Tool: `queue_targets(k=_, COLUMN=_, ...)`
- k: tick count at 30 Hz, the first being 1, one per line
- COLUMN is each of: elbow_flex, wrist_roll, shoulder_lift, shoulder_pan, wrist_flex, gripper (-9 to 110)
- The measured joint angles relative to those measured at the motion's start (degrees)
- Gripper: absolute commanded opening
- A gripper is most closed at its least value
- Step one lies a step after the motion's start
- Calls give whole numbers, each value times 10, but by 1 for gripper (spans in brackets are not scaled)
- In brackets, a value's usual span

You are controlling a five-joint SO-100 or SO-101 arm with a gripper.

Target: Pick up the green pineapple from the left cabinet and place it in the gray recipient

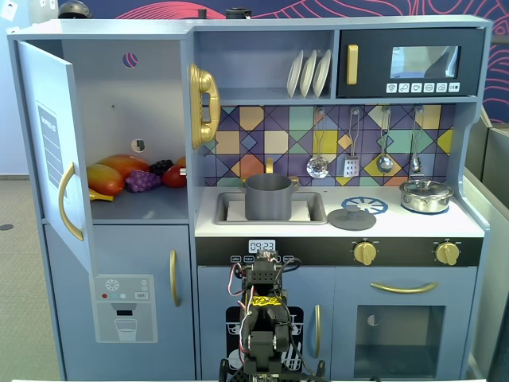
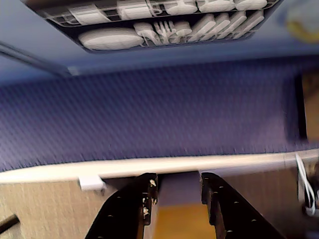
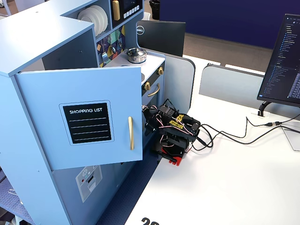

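The left cabinet (image 1: 119, 103) stands open, its door (image 1: 49, 143) swung out; the door also shows in another fixed view (image 3: 89, 122). On its shelf lie orange-yellow fruit (image 1: 111, 173), a purple grape bunch (image 1: 141, 181) and red fruit (image 1: 175, 177). No green pineapple shows in any view. The gray recipient (image 1: 268, 197) stands in the sink. My arm (image 1: 262, 318) is folded low in front of the kitchen, far below the shelf, and shows in both fixed views (image 3: 176, 129). In the wrist view my gripper (image 2: 178, 180) is open and empty, pointing at the floor and the table edge.
A shiny silver lidded pot (image 1: 426, 196) and a flat gray lid (image 1: 351, 219) sit on the counter right of the sink. A gold toy phone (image 1: 203, 105) hangs by the cabinet. A monitor (image 3: 281, 61) and cables (image 3: 234, 136) are on the white table (image 3: 225, 187).
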Motion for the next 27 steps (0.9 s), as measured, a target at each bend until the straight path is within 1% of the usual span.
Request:
queue_targets(k=7, elbow_flex=4, wrist_roll=0, shoulder_lift=4, shoulder_pan=-1, wrist_flex=14, gripper=0)
queue_targets(k=11, elbow_flex=4, wrist_roll=19, shoulder_lift=6, shoulder_pan=-4, wrist_flex=17, gripper=0)
queue_targets(k=27, elbow_flex=4, wrist_roll=19, shoulder_lift=6, shoulder_pan=-4, wrist_flex=17, gripper=4)
